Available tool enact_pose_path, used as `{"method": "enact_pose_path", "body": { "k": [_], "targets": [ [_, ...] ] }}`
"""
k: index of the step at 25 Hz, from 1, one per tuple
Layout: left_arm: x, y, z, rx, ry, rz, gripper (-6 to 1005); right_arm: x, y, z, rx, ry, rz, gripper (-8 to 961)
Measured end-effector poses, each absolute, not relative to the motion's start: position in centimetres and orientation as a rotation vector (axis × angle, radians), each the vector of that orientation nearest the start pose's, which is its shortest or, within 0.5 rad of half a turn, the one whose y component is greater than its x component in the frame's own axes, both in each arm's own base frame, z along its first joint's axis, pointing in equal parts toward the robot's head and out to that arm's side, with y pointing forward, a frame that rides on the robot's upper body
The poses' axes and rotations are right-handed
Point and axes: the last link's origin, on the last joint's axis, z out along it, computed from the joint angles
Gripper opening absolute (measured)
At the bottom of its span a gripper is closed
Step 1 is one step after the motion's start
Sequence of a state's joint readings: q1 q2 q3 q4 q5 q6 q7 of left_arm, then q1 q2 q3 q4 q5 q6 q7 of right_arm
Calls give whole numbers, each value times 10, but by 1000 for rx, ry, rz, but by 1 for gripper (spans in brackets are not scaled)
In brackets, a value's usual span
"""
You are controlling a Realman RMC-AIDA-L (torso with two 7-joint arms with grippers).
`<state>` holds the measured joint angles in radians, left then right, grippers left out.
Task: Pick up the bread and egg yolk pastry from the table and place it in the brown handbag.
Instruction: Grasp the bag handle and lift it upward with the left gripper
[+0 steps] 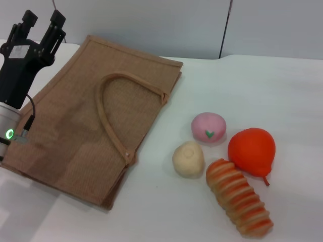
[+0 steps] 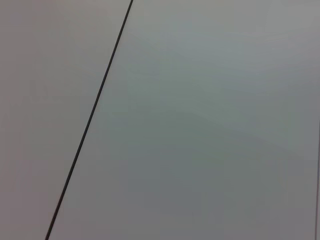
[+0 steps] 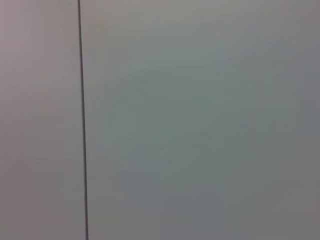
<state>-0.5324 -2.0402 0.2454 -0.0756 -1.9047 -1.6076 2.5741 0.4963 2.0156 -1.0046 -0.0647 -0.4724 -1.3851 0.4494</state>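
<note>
At the far left of the head view the left gripper (image 1: pixel 44 20) is raised above the table's (image 1: pixel 166 212) left edge, pointing up and away, its two black fingers (image 1: pixel 54 26) spread apart with nothing between them. Its arm runs down the left border, where a green light glows on the silver wrist. Just right of it the handbag (image 1: pixel 75 136) lies flat on the table, its mouth toward the right and one loop handle (image 1: pixel 108 118) resting on its upper face. The bag's left edge passes behind the arm. Further right, apart from the bag, the foods sit in a close cluster. The pastry (image 1: pixel 188 159) comes first, a pale dome standing on the table well to the right of the bag's right edge, without touching it. Behind it and slightly right is a pink ball (image 1: pixel 207 126) with a green mark. The bread (image 1: pixel 238 197) lies in front and to the right of the pastry, angled toward the near right corner. The orange fruit (image 1: pixel 251 150) sits behind the bread's upper end, touching or nearly touching it. The right gripper is out of the head view. Both wrist views show only a plain grey surface crossed by a thin dark line.
</note>
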Motion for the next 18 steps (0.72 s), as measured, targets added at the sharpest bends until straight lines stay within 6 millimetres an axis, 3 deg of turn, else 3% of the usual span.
{"method": "enact_pose_path", "body": {
  "k": [18],
  "targets": [
    [-290,334,27,-1558,-561,-1273,769,321,349,52,-1560,436,942,861]
  ]
}}
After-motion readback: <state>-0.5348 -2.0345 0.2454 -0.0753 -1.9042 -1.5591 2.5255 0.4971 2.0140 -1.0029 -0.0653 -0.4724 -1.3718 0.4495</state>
